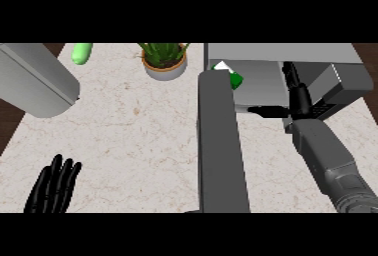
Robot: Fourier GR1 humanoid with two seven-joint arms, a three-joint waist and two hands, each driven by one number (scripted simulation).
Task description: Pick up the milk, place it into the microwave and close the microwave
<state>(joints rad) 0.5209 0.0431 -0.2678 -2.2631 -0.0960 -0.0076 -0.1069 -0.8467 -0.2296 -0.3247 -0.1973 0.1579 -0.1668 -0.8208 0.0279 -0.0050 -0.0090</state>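
**A:** Where is the milk (230,79) standing now?

**B:** It is standing upright in the microwave (295,52), at the left of the opening, just beside the hinge end of the open door (220,150); only its white top and a green part are showing past the door's edge.

**A:** Is the right hand (298,102) holding it?

**B:** No; this hand is lying at the opening, to the right of the carton and apart from it; the fingers are stretching straight toward the back, the thumb is pointing left, and it is gripping nothing.

**A:** So which step is going on?

**B:** I am judging that the placing is done; only the closing is remaining, because the door is sticking out over the table (133,130) toward the robot.

**A:** What is the next move asking for?

**B:** The right hand and forearm are needing to come out of the opening first; then a hand must go to the door's outer, left face and push it round to the right.

**A:** And the left hand (53,187)?

**B:** It is resting open at the lower left, fingers up; the potted plant (164,60) is sitting left of the door, outside its swing, I think.
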